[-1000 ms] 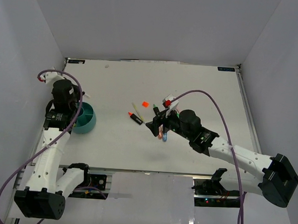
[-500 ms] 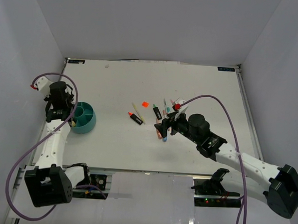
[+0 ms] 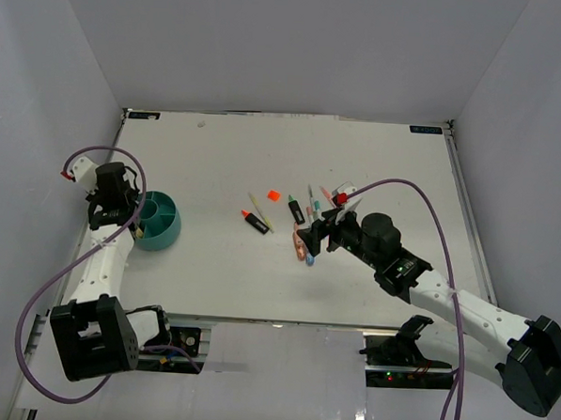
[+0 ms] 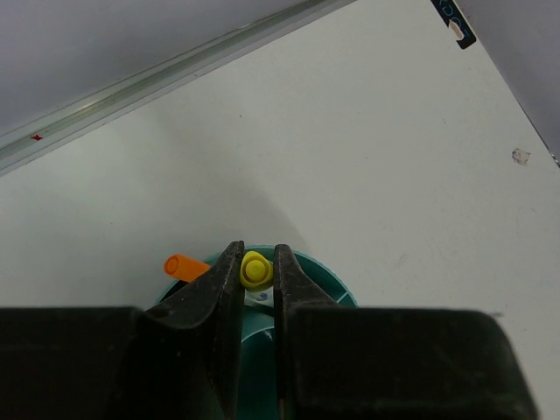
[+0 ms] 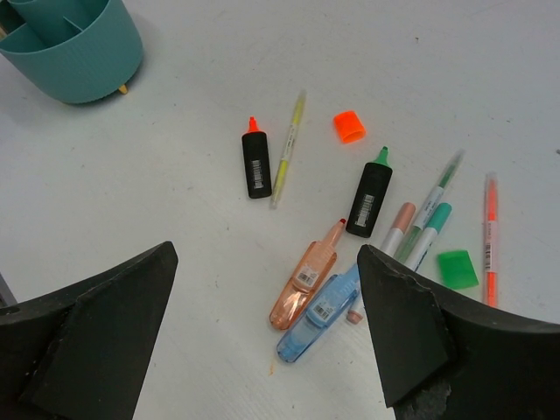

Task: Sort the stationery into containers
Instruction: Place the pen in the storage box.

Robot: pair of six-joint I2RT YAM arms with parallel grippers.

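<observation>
Left hand [image 3: 129,218] sits at the rim of the teal tub [image 3: 163,225] at the left of the overhead view. The right hand [image 3: 307,241] hovers mid-frame over the loose cluster. An orange-capped black marker [image 3: 254,222] and an orange square [image 3: 273,195] lie just left of it on the worktop [image 3: 387,159].

From the left wrist, I see the fingers pressed almost together above the tub, with a yellow cap [image 4: 255,269] in the slit between the tips. An orange cap [image 4: 183,265] pokes up beside them. The yellow piece is pinched, not only standing in the tub.

From the right wrist, the fingers are spread wide and hold nothing. Below them, centre to right of frame, lie a green-capped black marker [image 5: 368,199], a stubby peach pen [image 5: 306,284], a stubby blue pen [image 5: 319,311], a thin yellow pen [image 5: 289,149] and a green square [image 5: 458,269]. By my reckoning the sort is in its early part: a couple of pieces are at the tub and most of the stationery is out on the worktop.
</observation>
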